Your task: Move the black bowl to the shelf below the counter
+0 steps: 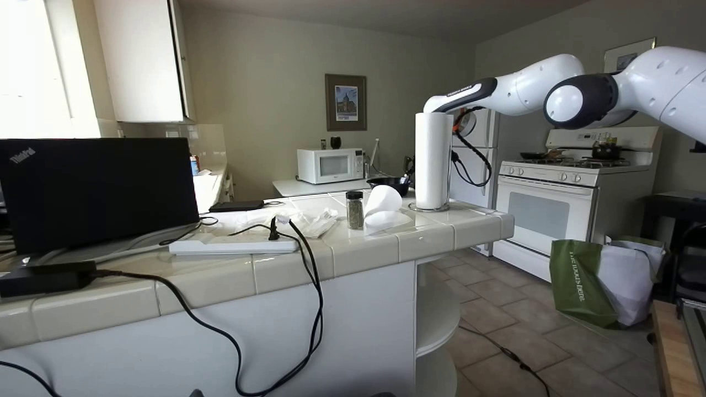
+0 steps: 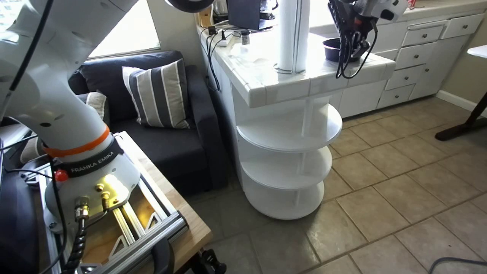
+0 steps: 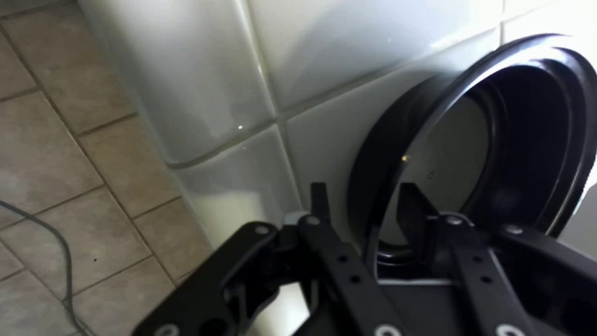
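The black bowl sits upright on the white tiled counter near its edge. It also shows in both exterior views. My gripper is open, with one finger outside the bowl and the other inside, so the near rim passes between them. Neither finger clearly touches the wall. In an exterior view the gripper is at the bowl; elsewhere the paper towel roll hides it. The white rounded shelf boards are under the counter's end, also partly visible from another side.
A paper towel roll stands near the counter end, beside the bowl. A spice jar, crumpled paper, a power strip and a laptop are on the counter. Cables hang over its side. A green bag stands by the stove.
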Controlling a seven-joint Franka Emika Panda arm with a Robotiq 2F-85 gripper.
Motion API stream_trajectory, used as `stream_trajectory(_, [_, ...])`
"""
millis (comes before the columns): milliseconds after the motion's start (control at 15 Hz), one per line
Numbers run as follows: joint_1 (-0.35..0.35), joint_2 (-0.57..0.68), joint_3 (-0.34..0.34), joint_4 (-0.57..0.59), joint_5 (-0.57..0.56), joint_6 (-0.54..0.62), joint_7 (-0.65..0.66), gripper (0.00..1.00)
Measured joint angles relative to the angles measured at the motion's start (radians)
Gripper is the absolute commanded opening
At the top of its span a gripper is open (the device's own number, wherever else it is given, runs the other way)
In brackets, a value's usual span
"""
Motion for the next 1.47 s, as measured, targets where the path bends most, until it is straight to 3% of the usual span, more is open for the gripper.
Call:
stream_trajectory(133, [0.012, -0.001, -0.024, 0.012, -0.022, 0.0, 0.046, 0.01])
stream_trajectory(600, [0.068, -0.029, -0.129, 0.015, -0.119, -0.041, 0.262, 0.03])
stream_trajectory(867, [0.046, -0.082, -0.155, -0.013, -0.119, -0.133, 0.283, 0.03])
stream_trajectory(1200, [-0.034, -0.215, -0.178, -0.196, -0.087, -0.141, 0.265, 0.03])
stream_trajectory(1467, [-0.091, -0.31, -0.18, -0.379, -0.044, -0.106, 0.148, 0.03])
